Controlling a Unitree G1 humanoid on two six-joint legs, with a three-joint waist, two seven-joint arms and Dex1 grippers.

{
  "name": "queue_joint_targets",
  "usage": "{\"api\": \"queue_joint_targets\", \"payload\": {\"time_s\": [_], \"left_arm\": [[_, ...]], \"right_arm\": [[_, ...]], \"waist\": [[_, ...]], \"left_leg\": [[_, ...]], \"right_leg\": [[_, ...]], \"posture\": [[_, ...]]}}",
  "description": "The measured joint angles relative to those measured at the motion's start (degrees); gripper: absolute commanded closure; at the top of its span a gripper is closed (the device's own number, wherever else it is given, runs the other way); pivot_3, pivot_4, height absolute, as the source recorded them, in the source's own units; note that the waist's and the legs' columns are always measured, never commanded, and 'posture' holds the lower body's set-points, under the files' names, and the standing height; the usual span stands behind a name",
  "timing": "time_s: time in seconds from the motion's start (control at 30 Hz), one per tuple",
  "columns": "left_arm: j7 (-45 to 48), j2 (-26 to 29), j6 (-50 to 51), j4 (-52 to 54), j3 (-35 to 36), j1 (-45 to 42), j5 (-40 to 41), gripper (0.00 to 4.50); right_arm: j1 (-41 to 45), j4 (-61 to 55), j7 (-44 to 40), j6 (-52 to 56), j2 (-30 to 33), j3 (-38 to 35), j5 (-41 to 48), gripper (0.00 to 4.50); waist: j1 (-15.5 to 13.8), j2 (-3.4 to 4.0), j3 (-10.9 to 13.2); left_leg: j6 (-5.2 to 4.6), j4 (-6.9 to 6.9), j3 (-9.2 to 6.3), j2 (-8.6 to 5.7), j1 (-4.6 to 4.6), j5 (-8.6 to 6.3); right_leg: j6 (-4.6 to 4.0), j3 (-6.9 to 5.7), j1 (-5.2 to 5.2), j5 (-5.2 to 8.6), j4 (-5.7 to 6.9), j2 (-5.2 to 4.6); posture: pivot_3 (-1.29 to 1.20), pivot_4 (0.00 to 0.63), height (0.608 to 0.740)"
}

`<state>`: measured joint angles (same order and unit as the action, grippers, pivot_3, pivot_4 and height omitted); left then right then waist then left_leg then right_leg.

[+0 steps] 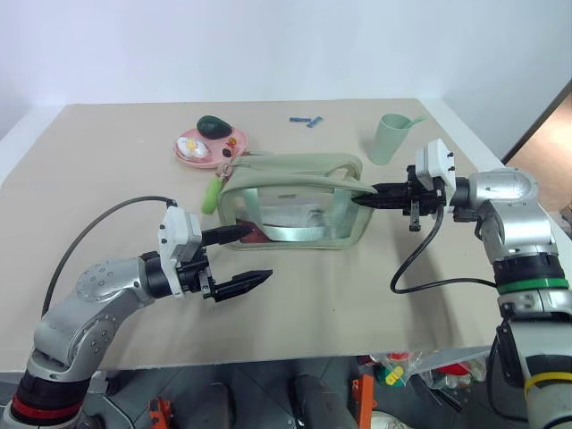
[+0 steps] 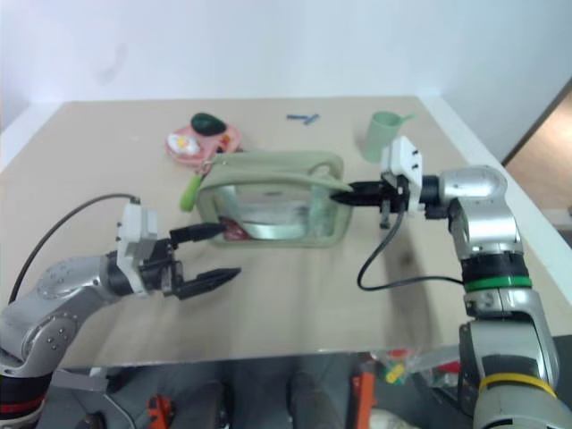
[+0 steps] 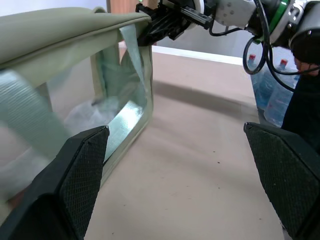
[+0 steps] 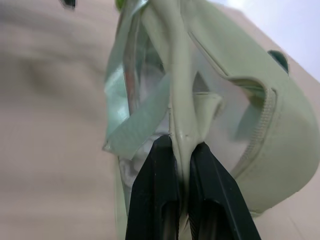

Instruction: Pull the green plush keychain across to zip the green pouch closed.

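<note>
The green pouch (image 1: 295,168) stands upright in the middle of the table, its clear front panel facing me. The green plush keychain (image 1: 211,193) hangs at the pouch's left end, lime green and small. My right gripper (image 1: 365,198) reaches in from the right, level, shut on the pouch's right end seam; in the right wrist view its fingers (image 4: 156,190) pinch the pale fabric edge. My left gripper (image 1: 256,254) is open in front of the pouch's left corner, one finger close to the clear panel (image 3: 80,110), nothing between the fingers.
A pink plate (image 1: 195,152) with a dark green avocado toy (image 1: 213,125) sits behind the pouch's left end. A pale green cup (image 1: 390,138) stands at the back right, small blue pieces (image 1: 307,120) to its left. The table's front edge (image 1: 268,356) is near.
</note>
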<state>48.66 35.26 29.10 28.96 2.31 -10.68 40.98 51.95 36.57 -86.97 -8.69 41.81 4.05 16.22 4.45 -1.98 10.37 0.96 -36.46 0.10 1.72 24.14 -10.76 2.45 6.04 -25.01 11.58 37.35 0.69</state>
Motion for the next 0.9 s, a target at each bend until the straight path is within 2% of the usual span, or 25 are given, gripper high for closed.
{"api": "queue_joint_targets", "payload": {"time_s": [0.17, 0.43, 0.7, 0.9], "left_arm": [[-5.03, -0.66, 1.41, 0.12, 1.73, 0.3, 0.2, 0.0], [-16.54, -0.69, 9.3, -4.39, 11.69, -0.84, 3.71, 0.0], [-16.47, -1.14, 10.32, -5.2, 12.26, -3.14, 7.18, 0.0], [-14.3, 0.54, 16.2, 1.35, 11.18, 3.01, 14.28, 0.0]], "right_arm": [[2.59, 5.25, -1.04, -4.97, -1.63, 0.29, -1.05, 4.45], [-0.55, 0.68, -0.34, -4.28, -2.29, -0.55, -0.7, 4.45], [-1.4, -3.62, 0.95, -2.16, -2.25, -0.89, -0.72, 4.45], [-2.12, -3.88, 1.28, -2.16, -2.12, -1.15, -0.82, 4.45]], "waist": [[0.03, 0.01, 0.01], [0.3, 0.02, 0.01], [0.44, 0.02, 0.01], [0.57, 0.02, 0.01]], "left_leg": [[0.0, -0.02, -0.02, 0.02, -0.03, 0.0], [0.0, -0.03, 0.0, 0.07, -0.31, 0.02], [0.01, -0.01, 0.02, 0.06, -0.35, 0.02], [0.04, 0.03, 0.05, 0.06, -0.33, 0.01]], "right_leg": [[-0.01, 0.0, 0.03, -0.03, 0.01, 0.01], [-0.05, 0.0, 0.12, -0.08, 0.15, 0.07], [-0.09, 0.03, 0.13, -0.07, 0.19, 0.09], [-0.1, 0.1, 0.09, -0.04, 0.19, 0.08]], "posture": [[0.0, 0.15, 0.74], [0.0, 0.15, 0.74], [0.0, 0.15, 0.74], [0.0, 0.15, 0.74]]}}
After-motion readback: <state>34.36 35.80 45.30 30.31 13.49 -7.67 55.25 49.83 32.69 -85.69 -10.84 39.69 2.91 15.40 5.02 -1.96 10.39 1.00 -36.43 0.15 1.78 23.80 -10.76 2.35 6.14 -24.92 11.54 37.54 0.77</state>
